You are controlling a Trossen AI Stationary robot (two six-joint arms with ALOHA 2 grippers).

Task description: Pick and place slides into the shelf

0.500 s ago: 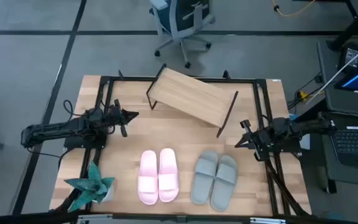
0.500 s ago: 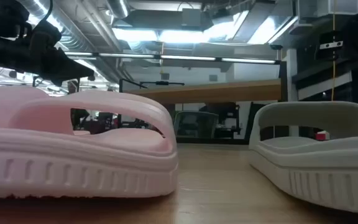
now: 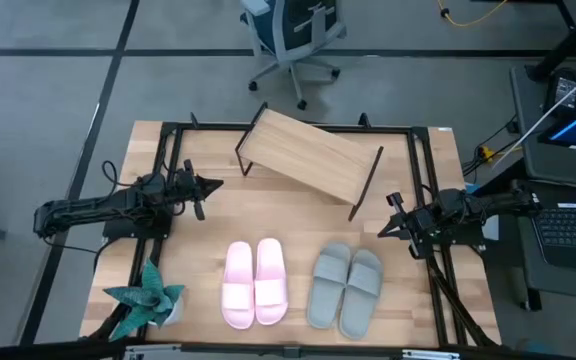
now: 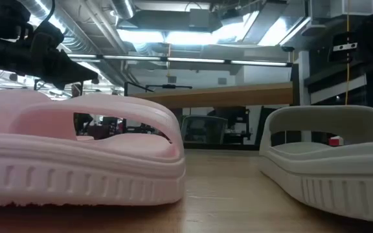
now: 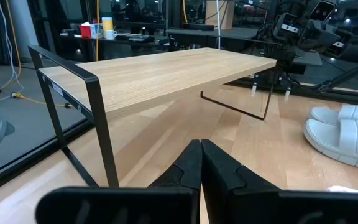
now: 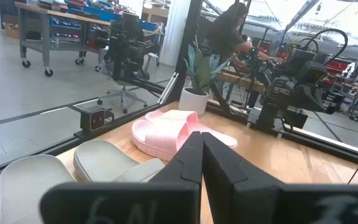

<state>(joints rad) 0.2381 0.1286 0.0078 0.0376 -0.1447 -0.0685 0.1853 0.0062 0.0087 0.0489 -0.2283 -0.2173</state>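
Foam slides, pink pair [image 3: 254,284] and grey pair [image 3: 346,287], lie side by side near the shelf [image 3: 309,159], none on it. Likely light and squashy; pinch the strap. Left gripper [image 3: 211,184] and right gripper [image 3: 383,231] flank the shelf, fingers together, empty.

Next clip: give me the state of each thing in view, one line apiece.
shelf: empty, standing askew at the table's far side
pink slides: paired on the table, untouched
grey-green slides: paired on the table, untouched
left end effector: shut, holding nothing
right end effector: shut, holding nothing
potted plant: upright at the table's near left corner
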